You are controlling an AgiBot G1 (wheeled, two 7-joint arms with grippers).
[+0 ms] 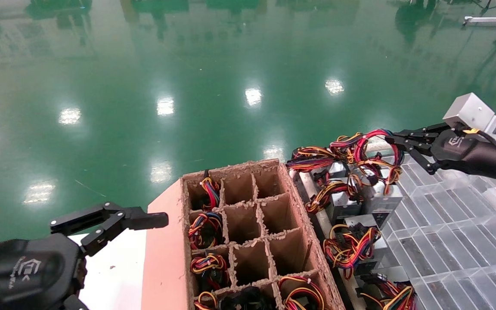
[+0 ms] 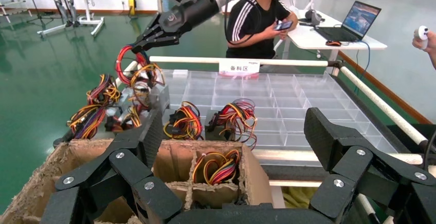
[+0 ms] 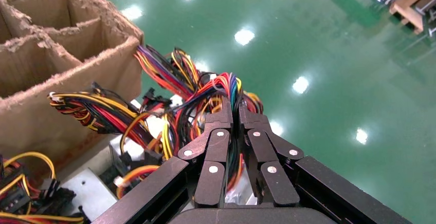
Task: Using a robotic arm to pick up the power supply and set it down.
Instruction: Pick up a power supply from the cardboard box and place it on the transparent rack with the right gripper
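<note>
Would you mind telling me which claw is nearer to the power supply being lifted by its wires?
The right claw is nearer, pinching the power supply wires. The left claw sits open across the cardboard box.

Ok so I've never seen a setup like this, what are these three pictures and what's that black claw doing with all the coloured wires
It is a two-armed robot, seen from three cameras: one on its head, one on each wrist. The right claw is shut on the wire bundle of a power supply, a grey metal box standing among others on a clear plastic divider tray. Beside the tray is a cardboard crate with compartments: some already hold power supplies, several are empty. The left claw hangs open and idle near the crate, holding nothing. A person sits behind.
</note>
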